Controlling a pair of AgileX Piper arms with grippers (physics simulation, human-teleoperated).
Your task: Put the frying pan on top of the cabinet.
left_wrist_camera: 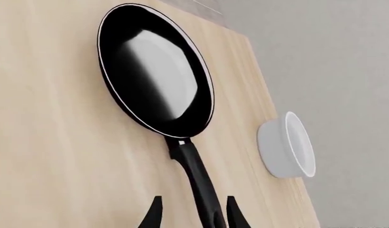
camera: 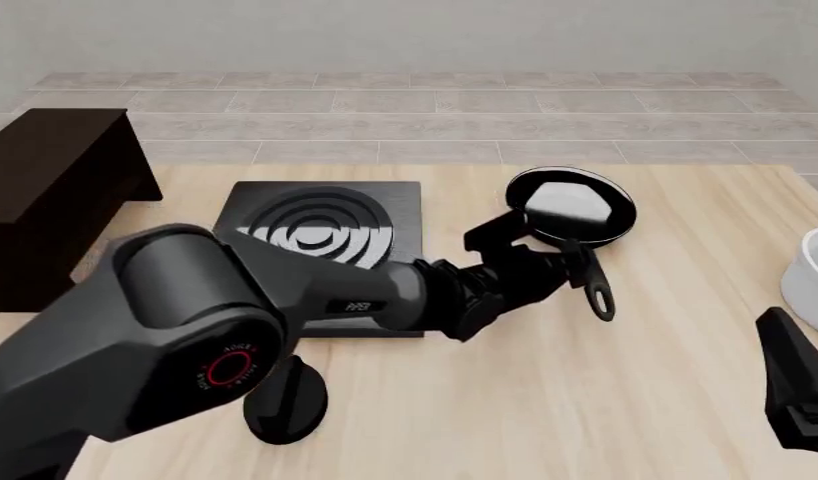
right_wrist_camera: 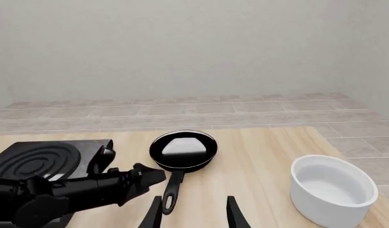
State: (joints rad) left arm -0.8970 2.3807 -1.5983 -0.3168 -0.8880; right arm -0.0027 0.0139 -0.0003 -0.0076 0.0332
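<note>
The frying pan [camera: 571, 207] is small, round and black, with a thin pale rim line, a glossy inside reflecting white, and a straight black handle with a hole at its end. It lies flat on the desk [camera: 623, 400], just right of the stove plate [camera: 332, 235], well apart from the cabinet [camera: 42, 200] at far left. The left gripper [camera: 549, 262] is spread open just left of the handle, not clamped. The right gripper [right_wrist_camera: 194, 211] is open, holding nothing. A white bowl [right_wrist_camera: 333, 190] sits right. Small white arm lettering is unreadable.
</note>
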